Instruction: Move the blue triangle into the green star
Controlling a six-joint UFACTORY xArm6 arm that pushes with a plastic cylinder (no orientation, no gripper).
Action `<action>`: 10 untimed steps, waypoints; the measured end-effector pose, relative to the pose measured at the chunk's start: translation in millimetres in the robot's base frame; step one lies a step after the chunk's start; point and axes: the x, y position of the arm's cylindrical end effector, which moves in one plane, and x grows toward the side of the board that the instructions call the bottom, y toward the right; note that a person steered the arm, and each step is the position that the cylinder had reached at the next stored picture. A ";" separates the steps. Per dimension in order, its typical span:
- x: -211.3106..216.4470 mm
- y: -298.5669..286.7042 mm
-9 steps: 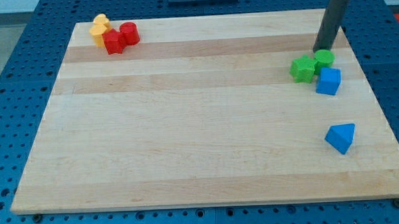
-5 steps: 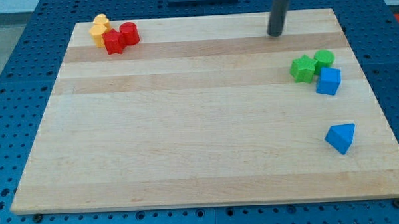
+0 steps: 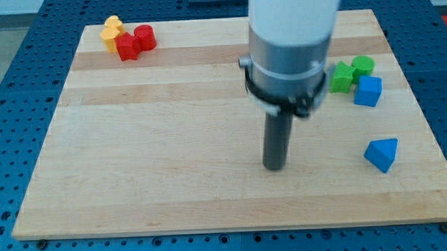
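**Inspector:** Where the rod met the board, my tip (image 3: 275, 167) stood on bare wood at mid-board, toward the view's bottom. No pincer was fitted, only a plain rod, so nothing was spread, pressed together or pinching.

**Clerk:** And the blocks, from the view's left?

**Inspector:** Two yellow blocks (image 3: 112, 33) and two red blocks (image 3: 135, 42) were bunched at the top left corner, well apart from the work. Right of the tip and a shade higher lay the blue triangle (image 3: 382, 154), near the right edge and touched by nothing. Above it sat the green star (image 3: 342, 76), partly hidden by the arm, with a green cylinder (image 3: 363, 65) and a blue cube (image 3: 368, 91) close beside it.

**Clerk:** The deciding relation?

**Inspector:** The star lay up and slightly left of the triangle. In my judgement the tip, then on the triangle's left, needed to get below it and push upward. The cube stood near that line and could be struck first.
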 end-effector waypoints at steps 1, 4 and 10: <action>43.1 33.5; 33.4 113.7; -45.5 158.5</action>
